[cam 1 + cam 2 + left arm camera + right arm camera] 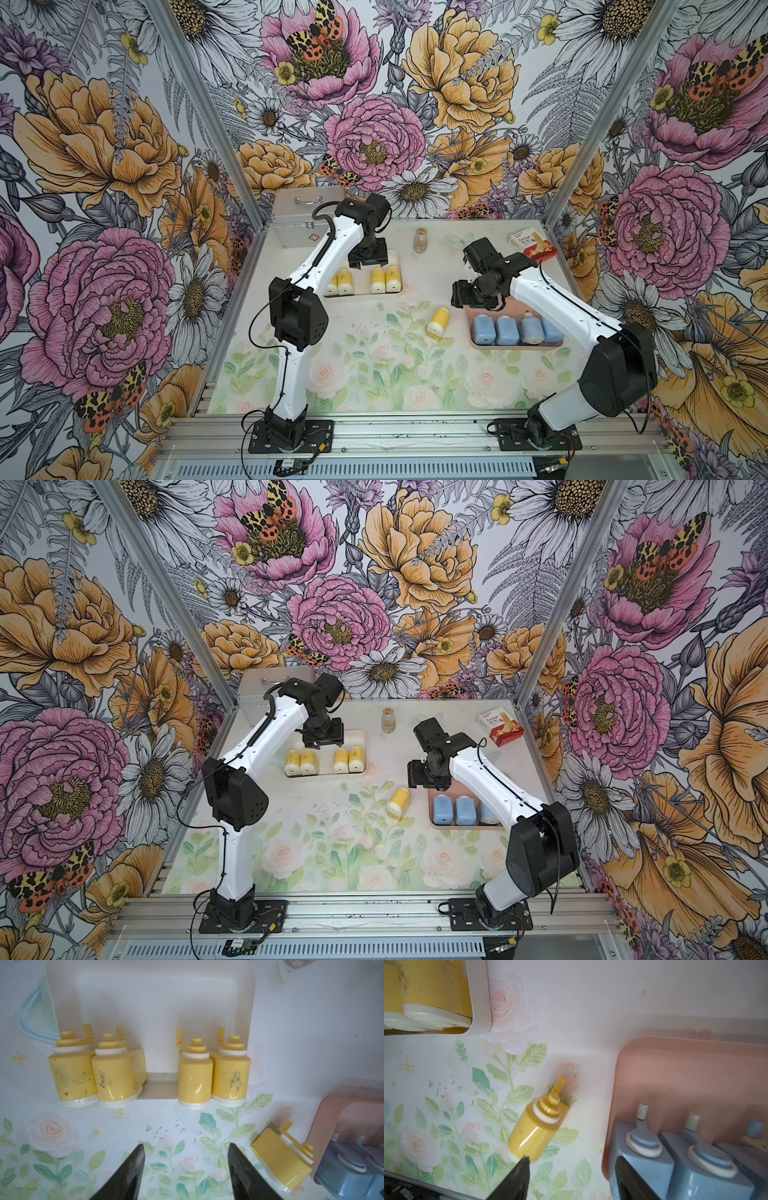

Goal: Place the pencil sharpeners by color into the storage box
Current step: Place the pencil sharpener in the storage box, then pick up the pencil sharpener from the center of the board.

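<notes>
Several yellow pencil sharpeners (195, 1080) lie in a row in the white storage box (166, 1012), with a gap in the middle of the row. Just above that box hangs my left gripper (186, 1147), open and empty. One yellow sharpener (438, 323) lies loose on the floral mat between the two boxes; it also shows in the right wrist view (535, 1132). Several blue sharpeners (507, 330) sit in the pink storage box (685, 1074). My right gripper (572, 1159) hovers open and empty over the pink box's left edge, beside the loose yellow one.
A brownish glass vial (420, 240) stands at the back middle. A red and white carton (534, 245) lies at the back right. A silver case (305, 216) stands in the back left corner, behind my left arm.
</notes>
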